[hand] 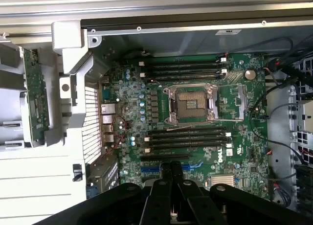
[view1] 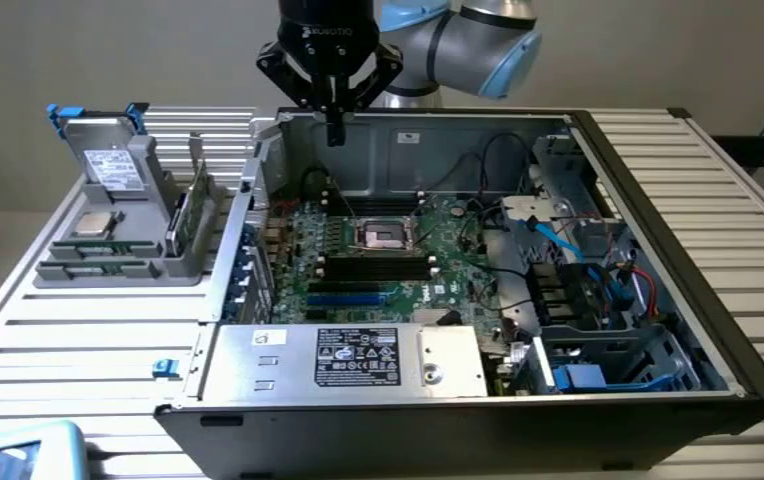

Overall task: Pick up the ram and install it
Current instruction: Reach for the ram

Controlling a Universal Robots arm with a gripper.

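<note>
So the biggest thing here is the slatted metal table (view1: 62, 330), with an open PC case (view1: 462, 135) lying on it, green motherboard (view1: 449, 280) facing up. A silver power supply box (view1: 355, 360) sits along the case's near edge. On the exterior view's left, just beside the case, there's a grey holder (view1: 102, 270). The gripper (view1: 335, 128) hangs over the case's far wall, fingers pinched right together with nothing between them. The ram (view1: 190, 215) is lying in that grey holder, along its near edge, well apart from the gripper. The four memory slots by the CPU socket (view1: 385, 235) look unfilled.
</note>
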